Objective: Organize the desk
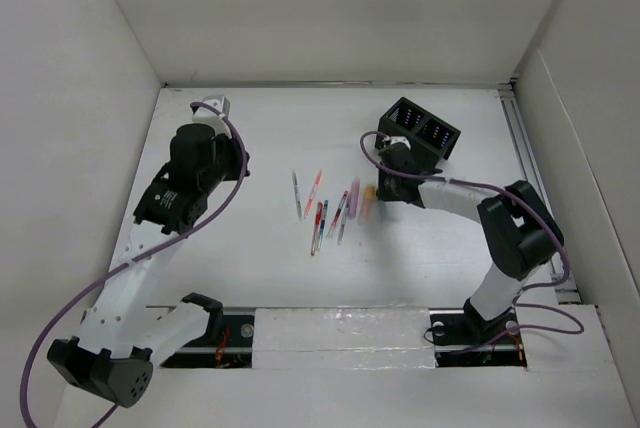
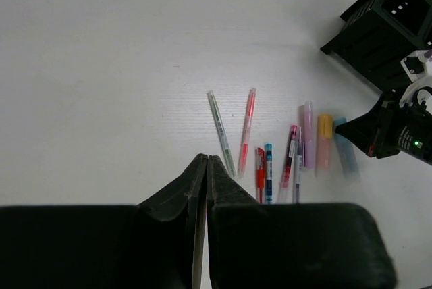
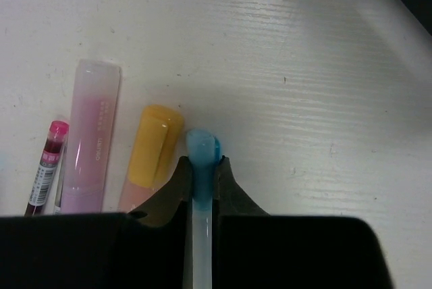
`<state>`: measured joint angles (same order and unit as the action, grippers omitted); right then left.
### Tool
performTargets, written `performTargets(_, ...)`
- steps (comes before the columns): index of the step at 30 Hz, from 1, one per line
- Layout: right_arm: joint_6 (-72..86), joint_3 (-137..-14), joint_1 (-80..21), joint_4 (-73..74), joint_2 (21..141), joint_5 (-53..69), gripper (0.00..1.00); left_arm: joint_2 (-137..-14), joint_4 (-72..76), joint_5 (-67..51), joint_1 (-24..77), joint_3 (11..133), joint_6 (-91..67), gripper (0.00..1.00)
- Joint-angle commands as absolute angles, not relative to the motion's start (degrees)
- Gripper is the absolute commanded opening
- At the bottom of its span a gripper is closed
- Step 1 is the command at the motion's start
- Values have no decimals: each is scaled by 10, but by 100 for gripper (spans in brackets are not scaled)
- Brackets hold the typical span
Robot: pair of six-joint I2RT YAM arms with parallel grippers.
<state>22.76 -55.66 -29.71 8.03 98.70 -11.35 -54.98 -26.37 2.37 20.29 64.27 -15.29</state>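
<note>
The white desk (image 1: 270, 128) holds a row of pens and highlighters (image 1: 330, 210). My right gripper (image 3: 202, 167) is low at the row's right end, shut on a blue-capped highlighter (image 3: 202, 148) that lies on or just above the desk; it also shows in the left wrist view (image 2: 345, 152). Beside it lie a yellow-capped highlighter (image 3: 155, 144) and a pink one (image 3: 93, 130). The black pen holder (image 1: 420, 128) stands just behind the right gripper (image 1: 385, 186). My left gripper (image 2: 206, 159) is shut and empty, held high over the left of the desk (image 1: 200, 153).
A green pen (image 2: 221, 134), a pink pen (image 2: 246, 130), a red pen (image 2: 260, 171), a teal pen (image 2: 268, 166) and a dark red pen (image 2: 290, 154) lie side by side. White walls (image 1: 100, 98) enclose the desk. A rail strip (image 1: 340, 333) runs along the front edge.
</note>
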Motion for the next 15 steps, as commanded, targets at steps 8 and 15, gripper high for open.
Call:
performTargets(8, 183, -605, -301, 111, 808, -161, 0, -570, -235, -58, 207, 636, -147, 0)
performTargets(15, 87, -722, -188, 70, 796, -237, 0, -588, -215, -91, 207, 633, -155, 16)
